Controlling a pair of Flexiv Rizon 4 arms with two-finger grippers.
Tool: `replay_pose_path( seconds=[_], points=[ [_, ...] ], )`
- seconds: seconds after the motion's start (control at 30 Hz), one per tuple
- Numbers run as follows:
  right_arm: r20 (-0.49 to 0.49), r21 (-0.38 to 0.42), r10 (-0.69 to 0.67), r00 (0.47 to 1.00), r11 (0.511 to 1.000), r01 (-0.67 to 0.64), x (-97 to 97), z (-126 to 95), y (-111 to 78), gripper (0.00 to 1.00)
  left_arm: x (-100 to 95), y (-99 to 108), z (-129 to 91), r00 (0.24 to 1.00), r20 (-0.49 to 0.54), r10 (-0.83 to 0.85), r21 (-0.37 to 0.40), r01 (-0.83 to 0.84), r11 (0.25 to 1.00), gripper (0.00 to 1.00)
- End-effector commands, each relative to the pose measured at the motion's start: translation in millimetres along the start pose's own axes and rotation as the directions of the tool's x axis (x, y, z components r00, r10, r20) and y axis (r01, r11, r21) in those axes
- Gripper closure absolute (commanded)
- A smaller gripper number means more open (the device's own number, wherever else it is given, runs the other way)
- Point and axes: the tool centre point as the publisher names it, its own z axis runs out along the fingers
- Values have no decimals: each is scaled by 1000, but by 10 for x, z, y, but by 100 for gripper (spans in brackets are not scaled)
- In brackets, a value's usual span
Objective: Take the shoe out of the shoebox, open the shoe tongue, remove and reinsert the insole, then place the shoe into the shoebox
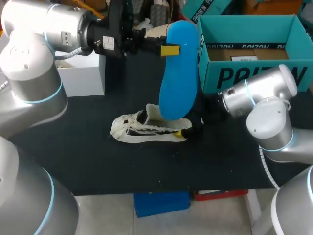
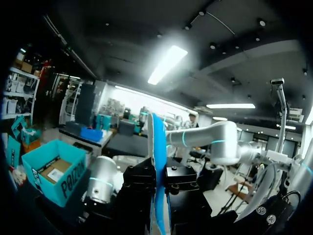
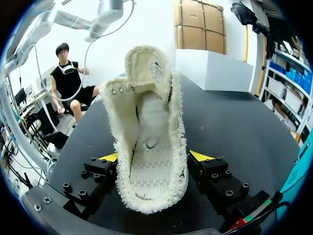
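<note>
Black table top [image 1: 98, 161] below, with the open teal cardboard shoebox [image 1: 254, 76] parked at its far right. Held high and clear: long blue foam insole [image 1: 178, 83], pinched tight by the left gripper [image 1: 168, 49], seemingly ready for reinsertion. Lay flat beneath: cream woven shoe [image 1: 139, 131], tongue [image 3: 146, 66] flipped open, heel squeezed between the right gripper [image 3: 154, 156] fingers, probably for steadiness.

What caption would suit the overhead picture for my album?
Left gripper holds the blue insole upright over the white shoe, gripped at its heel by the right gripper, shoebox behind.
</note>
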Motion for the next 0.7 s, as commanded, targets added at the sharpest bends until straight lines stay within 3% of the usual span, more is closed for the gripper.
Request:
replay_pose_path(
  seconds=[0.03,0.4,0.7],
  points=[
    [0,2,1,1000,1000,-1,-13,9,-15,100,193,-103,75,997,80,-7,20,5,1000,100],
    [0,2,1,1000,1000,-1,-13,9,-15,100,456,-407,174,999,27,-41,58,40,998,100],
    [0,2,1,1000,1000,-1,-13,9,-15,100,709,-606,268,994,-80,-69,102,78,992,100]
  ],
)
